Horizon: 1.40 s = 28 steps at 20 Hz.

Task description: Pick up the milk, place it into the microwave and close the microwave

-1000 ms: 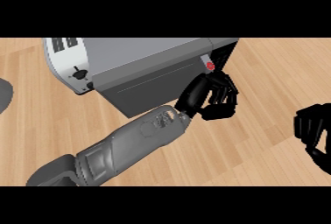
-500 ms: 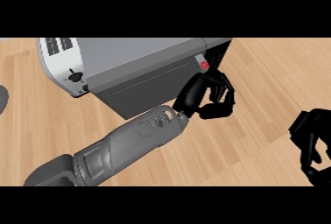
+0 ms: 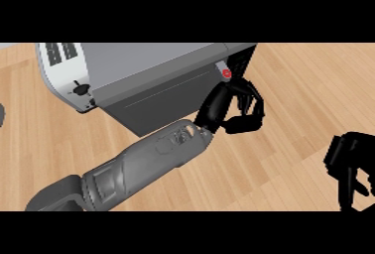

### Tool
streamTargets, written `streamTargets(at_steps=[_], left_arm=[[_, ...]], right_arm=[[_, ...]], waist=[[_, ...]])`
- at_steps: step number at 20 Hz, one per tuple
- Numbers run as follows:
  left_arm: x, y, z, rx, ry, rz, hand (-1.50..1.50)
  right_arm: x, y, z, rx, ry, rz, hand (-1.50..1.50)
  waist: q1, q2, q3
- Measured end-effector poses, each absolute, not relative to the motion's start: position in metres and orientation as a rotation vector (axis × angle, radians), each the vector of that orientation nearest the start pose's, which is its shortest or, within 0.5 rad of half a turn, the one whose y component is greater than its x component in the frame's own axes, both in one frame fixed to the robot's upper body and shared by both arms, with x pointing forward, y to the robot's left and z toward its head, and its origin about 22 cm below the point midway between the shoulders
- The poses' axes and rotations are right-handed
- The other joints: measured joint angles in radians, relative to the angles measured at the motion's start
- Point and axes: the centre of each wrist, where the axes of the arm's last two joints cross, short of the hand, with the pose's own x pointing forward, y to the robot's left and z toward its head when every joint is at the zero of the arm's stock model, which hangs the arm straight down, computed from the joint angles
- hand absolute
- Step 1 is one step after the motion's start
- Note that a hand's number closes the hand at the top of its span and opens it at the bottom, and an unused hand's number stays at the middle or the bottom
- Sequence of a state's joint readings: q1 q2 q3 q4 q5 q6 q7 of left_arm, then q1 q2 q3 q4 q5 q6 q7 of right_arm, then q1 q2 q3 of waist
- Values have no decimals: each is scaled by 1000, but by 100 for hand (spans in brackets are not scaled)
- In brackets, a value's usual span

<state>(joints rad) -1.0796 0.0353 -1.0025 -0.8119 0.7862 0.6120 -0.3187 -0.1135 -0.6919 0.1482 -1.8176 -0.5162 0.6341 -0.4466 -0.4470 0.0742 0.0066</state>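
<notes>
The grey microwave (image 3: 147, 64) lies across the upper left, with its dark door (image 3: 157, 101) facing me. At the door's right edge a small white piece with a red spot, probably the milk (image 3: 224, 72), peeks out; the rest of it is hidden. My left hand (image 3: 233, 105) is at that door edge, just below the milk, its fingers loosely bent and holding nothing. My right hand (image 3: 350, 161) hangs at the lower right edge, fingers relaxed, away from the microwave.
A white toaster with a knob (image 3: 79, 90) stands left of the microwave. Wooden counter (image 3: 307, 89) stretches to the right of the microwave. A dark rounded object (image 3: 2, 115) shows at the far left edge.
The right hand has sunk lower along the right edge. The left hand stays at the door's edge, and the gap showing the milk has narrowed slightly.
</notes>
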Motion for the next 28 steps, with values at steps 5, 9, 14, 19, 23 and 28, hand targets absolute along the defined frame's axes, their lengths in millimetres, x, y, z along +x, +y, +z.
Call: streamTargets(at_steps=[5, 9, 14, 19, 23, 28], left_arm=[[339, -25, 68, -186, -1796, -447, 150], [334, -32, 82, -311, -1693, -340, 150], [328, -33, 90, -506, -1574, -243, 150], [337, -16, 74, -550, -1476, -86, 150], [342, -9, 64, -589, -1445, -60, 150], [343, -7, 57, -665, -1427, -85, 150]], right_arm=[[245, -294, 128, 830, -1955, 875, 150], [236, -286, 122, 875, -1856, 927, 150], [223, -275, 109, 945, -1799, 901, 150], [209, -265, 101, 982, -1792, 852, 150], [196, -254, 96, 999, -1792, 819, 150], [181, -242, 94, 1003, -1796, 786, 150]], waist=[[10, -1, -1], [28, 15, -7], [59, 25, -8], [95, 19, -11], [110, 11, -11], [127, 3, -11]])
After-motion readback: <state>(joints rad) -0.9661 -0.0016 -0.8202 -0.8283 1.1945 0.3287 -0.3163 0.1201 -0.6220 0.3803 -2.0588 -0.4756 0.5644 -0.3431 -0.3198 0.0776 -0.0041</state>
